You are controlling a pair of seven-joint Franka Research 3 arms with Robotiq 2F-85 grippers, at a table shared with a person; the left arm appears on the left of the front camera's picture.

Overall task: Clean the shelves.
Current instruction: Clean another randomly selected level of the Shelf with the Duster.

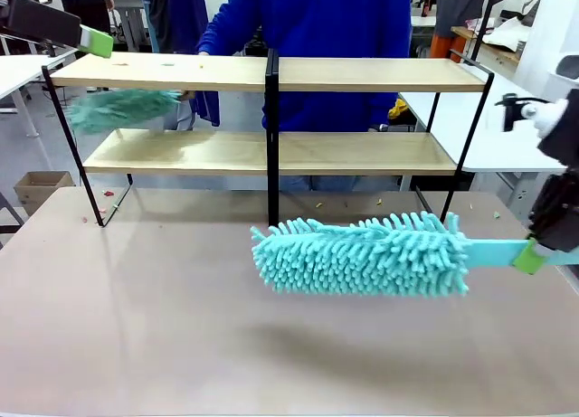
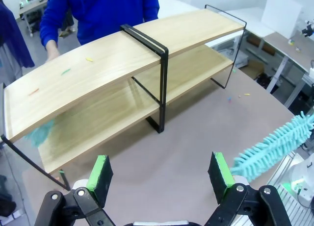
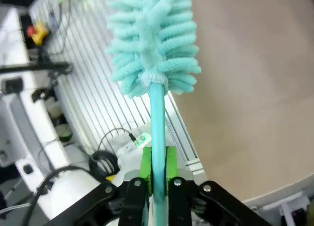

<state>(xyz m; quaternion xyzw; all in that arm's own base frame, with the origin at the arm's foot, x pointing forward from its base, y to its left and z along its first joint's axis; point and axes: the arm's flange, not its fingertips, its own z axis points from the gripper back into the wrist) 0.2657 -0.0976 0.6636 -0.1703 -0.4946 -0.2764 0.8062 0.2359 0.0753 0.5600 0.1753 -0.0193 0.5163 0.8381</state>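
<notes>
Before the shelves (image 1: 271,73), right end effector (image 3: 157,162) clamps a teal duster (image 1: 362,254); left end effector (image 2: 161,174), seemingly above them, stands open.

Smooth light-wood shelves (image 1: 362,74), black metal frame (image 1: 271,164), fluffy cloth duster (image 1: 362,254), matt tabletop (image 1: 136,326)

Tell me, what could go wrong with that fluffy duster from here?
The right pincer grips the fluffy turquoise duster only by its thin flat handle, so it might twist under pressure. Its long head could catch the black-framed light-wood two-tier shelves. The person's blurred green duster is between the boards near the open left pincer; they might collide.
</notes>
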